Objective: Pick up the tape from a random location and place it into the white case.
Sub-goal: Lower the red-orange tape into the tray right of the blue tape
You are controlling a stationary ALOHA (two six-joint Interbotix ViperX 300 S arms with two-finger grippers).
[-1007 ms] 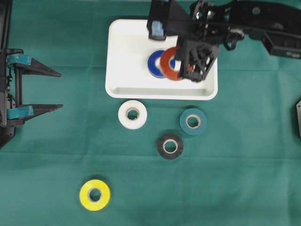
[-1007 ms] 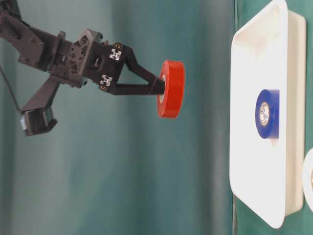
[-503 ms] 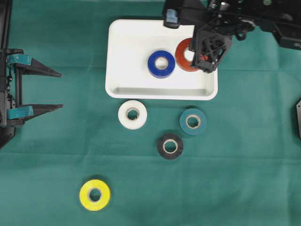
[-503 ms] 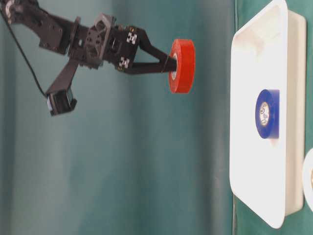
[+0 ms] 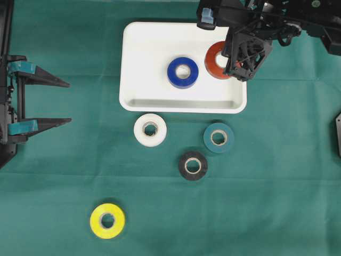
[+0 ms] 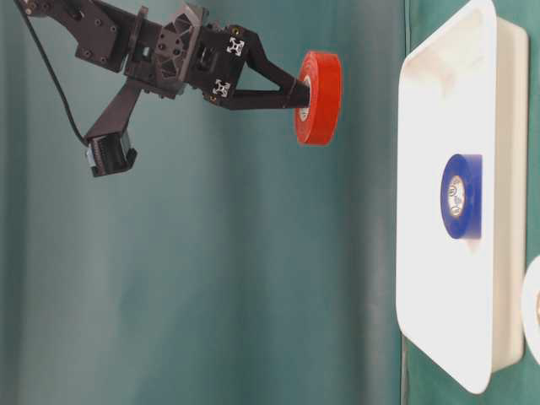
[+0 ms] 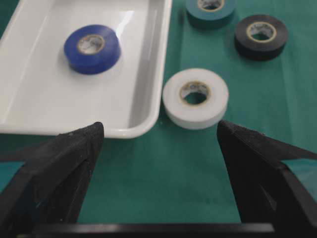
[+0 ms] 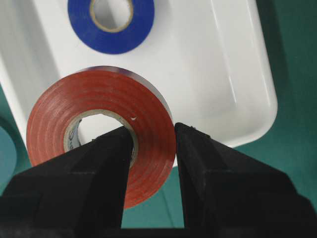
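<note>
Green cloth covers the tabletop [image 5: 277, 202], and on it the white case [image 5: 144, 53] lies near the far edge with a blue tape roll [image 5: 183, 72] already flat inside. The right tool [image 8: 151, 144] is clamped on the wall of a red tape roll [image 5: 214, 60] — one finger through the core, the other on the outer face. Over the last second this roll has travelled from above the blue one, near the middle of the case, toward the right end of the case, and in the table-level view it has also come a little nearer to the case. It hangs clearly above the case floor, not touching it. This means the carrying is almost done; I judge that lowering and release are what remain. The left tool [image 7: 158, 163] stays wide apart and holds nothing. White [image 5: 149, 129], teal [image 5: 218, 137], black [image 5: 192, 165] and yellow [image 5: 107, 220] rolls wait on the cloth.
</note>
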